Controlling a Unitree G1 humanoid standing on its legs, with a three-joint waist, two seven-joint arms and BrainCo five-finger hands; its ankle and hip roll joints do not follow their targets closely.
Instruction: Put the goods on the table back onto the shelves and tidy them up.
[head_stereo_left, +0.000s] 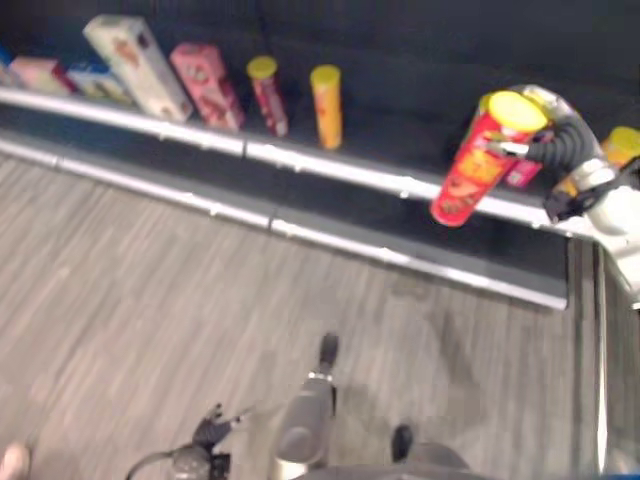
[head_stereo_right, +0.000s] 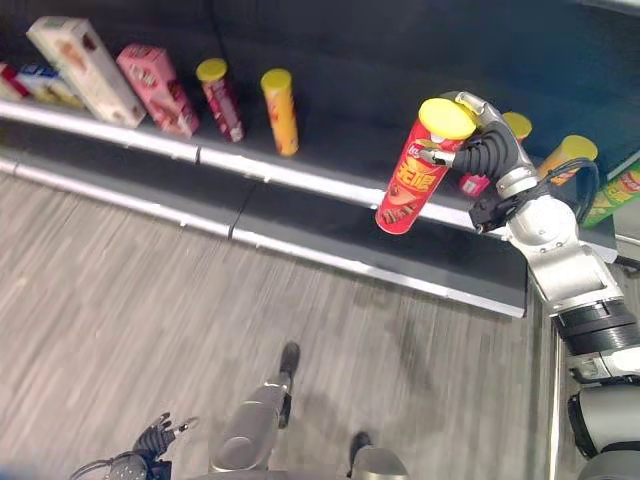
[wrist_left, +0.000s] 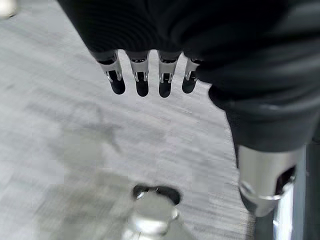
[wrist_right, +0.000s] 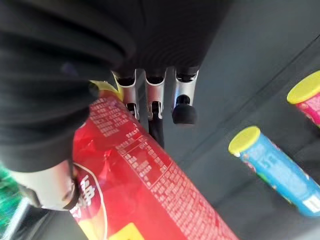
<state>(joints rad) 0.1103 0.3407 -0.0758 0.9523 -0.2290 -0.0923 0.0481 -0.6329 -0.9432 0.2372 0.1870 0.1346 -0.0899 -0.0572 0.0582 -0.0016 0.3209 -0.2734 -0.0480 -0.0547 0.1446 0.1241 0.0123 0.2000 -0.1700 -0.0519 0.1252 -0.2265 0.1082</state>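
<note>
Left wrist view. Left hand (wrist_left: 150, 75): dark ribbed cover across the upper frame, silver dark-tipped fingers (wrist_left: 141, 80) hanging in a straight row, uncurled, holding nothing and touching nothing. Thumb (wrist_left: 265, 180) apart from them, silver, dark-sheathed above. Beyond the fingers: grey wood-grain plank floor (wrist_left: 60, 130), well apart from the fingertips.

red can (head_stereo_right: 410, 183) | yellow lid | tilted | held above shelf (head_stereo_right: 330, 215)

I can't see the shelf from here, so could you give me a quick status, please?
Right hand shut on red can, tilted over the shelf. Left hand open, idle. Cans standing nearby.
</note>
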